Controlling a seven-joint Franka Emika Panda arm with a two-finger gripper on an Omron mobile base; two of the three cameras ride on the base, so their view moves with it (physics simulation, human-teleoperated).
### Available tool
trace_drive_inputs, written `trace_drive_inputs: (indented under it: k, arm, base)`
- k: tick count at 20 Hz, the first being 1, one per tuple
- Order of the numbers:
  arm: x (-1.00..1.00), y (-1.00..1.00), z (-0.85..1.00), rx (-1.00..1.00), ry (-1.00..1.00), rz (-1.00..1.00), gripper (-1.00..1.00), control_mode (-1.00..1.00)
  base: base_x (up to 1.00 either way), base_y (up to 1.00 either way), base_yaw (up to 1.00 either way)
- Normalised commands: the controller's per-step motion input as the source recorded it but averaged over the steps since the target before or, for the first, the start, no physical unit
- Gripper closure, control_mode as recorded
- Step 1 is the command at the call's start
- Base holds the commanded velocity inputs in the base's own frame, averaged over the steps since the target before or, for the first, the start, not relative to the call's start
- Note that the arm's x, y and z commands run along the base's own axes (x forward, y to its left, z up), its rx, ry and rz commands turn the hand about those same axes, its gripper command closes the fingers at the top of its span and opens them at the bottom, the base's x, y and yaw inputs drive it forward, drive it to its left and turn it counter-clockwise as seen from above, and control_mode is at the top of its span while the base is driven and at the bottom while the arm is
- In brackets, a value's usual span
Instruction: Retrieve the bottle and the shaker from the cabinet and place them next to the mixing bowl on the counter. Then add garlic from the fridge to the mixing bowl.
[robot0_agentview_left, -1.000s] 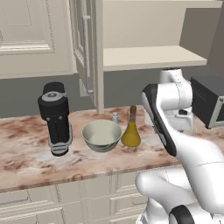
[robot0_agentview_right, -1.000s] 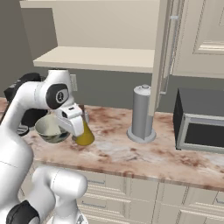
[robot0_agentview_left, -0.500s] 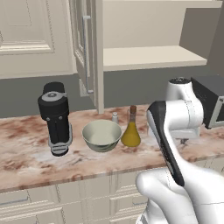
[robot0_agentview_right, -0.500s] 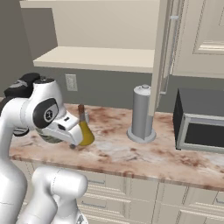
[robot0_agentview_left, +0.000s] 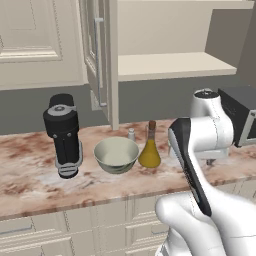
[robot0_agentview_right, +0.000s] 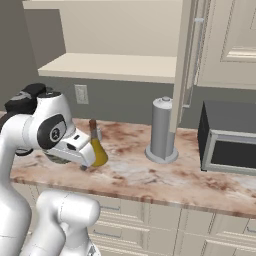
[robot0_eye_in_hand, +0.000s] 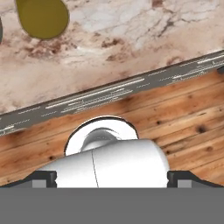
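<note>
Left base view, one bottle (robot0_agentview_left: 149, 149), one shaker (robot0_agentview_left: 131, 134), one mixing bowl (robot0_agentview_left: 116, 155)

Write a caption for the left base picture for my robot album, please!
Bottle and shaker stand by the mixing bowl on the marble counter.

Even, soft rendered light with no glare or blur. Faint shadows lie under the bowl (robot0_agentview_left: 116, 155) and bottle (robot0_agentview_left: 149, 148); the wall under the cabinets is dim.

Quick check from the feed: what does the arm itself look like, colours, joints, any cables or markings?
The arm is glossy white, built of rounded, tube-like links. Its joints carry dark grey to black bands and round caps, one clear at the elbow. No cables are visible, but a dark joint cap has a small round logo.
</note>
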Motion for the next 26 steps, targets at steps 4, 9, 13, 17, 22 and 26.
trace_drive_inputs:
  k: [4,9,13,17,22,26]
  arm:
    - [-0.10,0.00,-0.02,0.00,0.00,-0.01,-1.00,1.00]
    - [0.00,0.00,0.00,0.00,0.00,0.00,-1.00,1.00]
    - [0.00,0.00,0.00,0.00,0.00,0.00,-1.00,1.00]
    - [0.00,0.00,0.00,0.00,0.00,0.00,-1.00,1.00]
    - [0.00,0.00,0.00,0.00,0.00,0.00,-1.00,1.00]
    - [0.00,0.00,0.00,0.00,0.00,0.00,-1.00,1.00]
  base:
    - [-0.21,0.00,-0.04]
    - [-0.54,0.00,-0.31]
    - [-0.33,-0.08,-0.47]
    - [-0.20,-0.42,-0.75]
    - [-0.42,-0.53,-0.69]
    - [-0.01,-0.86,-0.73]
